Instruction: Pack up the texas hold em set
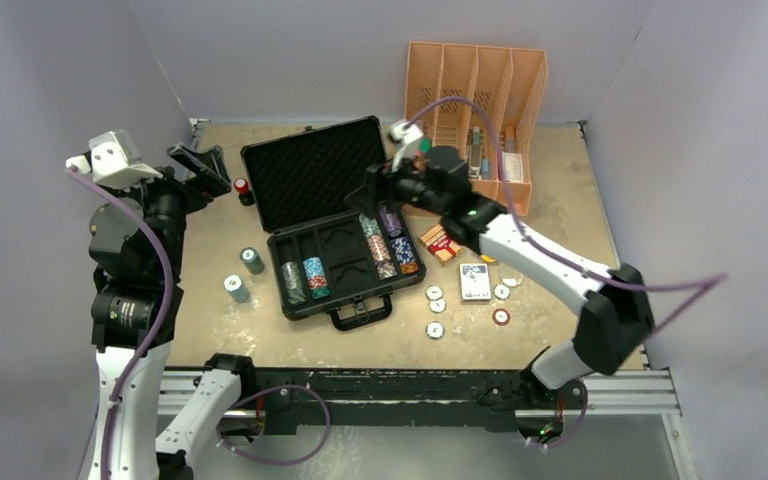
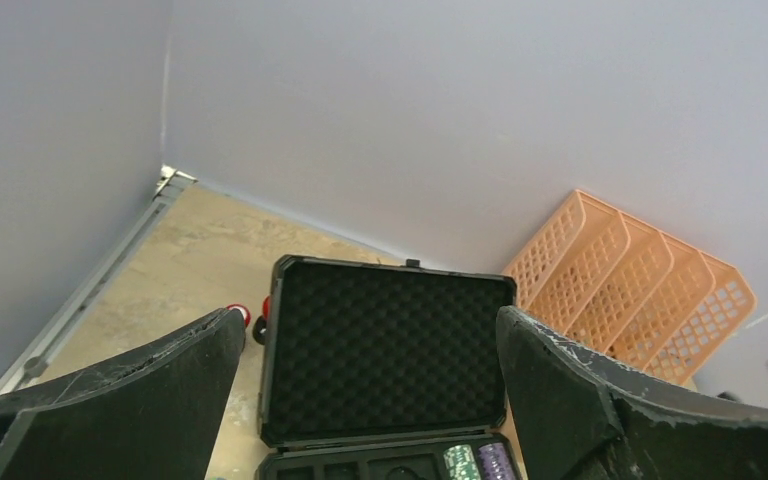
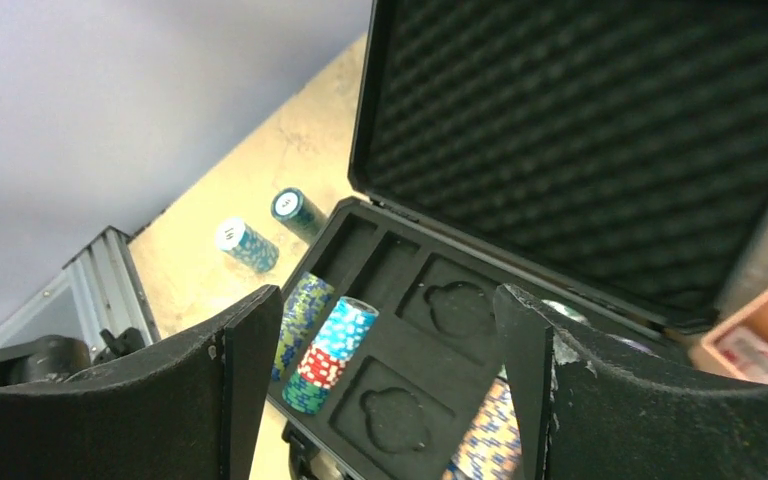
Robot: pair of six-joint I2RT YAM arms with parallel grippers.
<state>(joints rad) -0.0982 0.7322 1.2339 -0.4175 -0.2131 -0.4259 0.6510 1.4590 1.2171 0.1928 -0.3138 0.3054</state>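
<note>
The black briefcase (image 1: 352,281) lies open mid-table with its foam lid (image 1: 310,170) up. Chip stacks fill its right slots and the front half of its left slots (image 1: 303,278); the two middle card slots (image 3: 455,300) are empty. Two loose chip stacks (image 1: 251,260) stand left of the case. A red card deck (image 1: 440,242), a white card deck (image 1: 475,281) and several dealer buttons (image 1: 435,329) lie to its right. My right gripper (image 1: 375,185) hovers open and empty over the case, also in the right wrist view (image 3: 385,390). My left gripper (image 1: 200,165) is open and empty, raised left of the lid (image 2: 390,350).
An orange slotted organizer (image 1: 480,110) stands at the back right, close behind my right arm. Two small red-topped black cylinders (image 1: 244,190) stand by the lid's left edge. Grey walls enclose the table on three sides.
</note>
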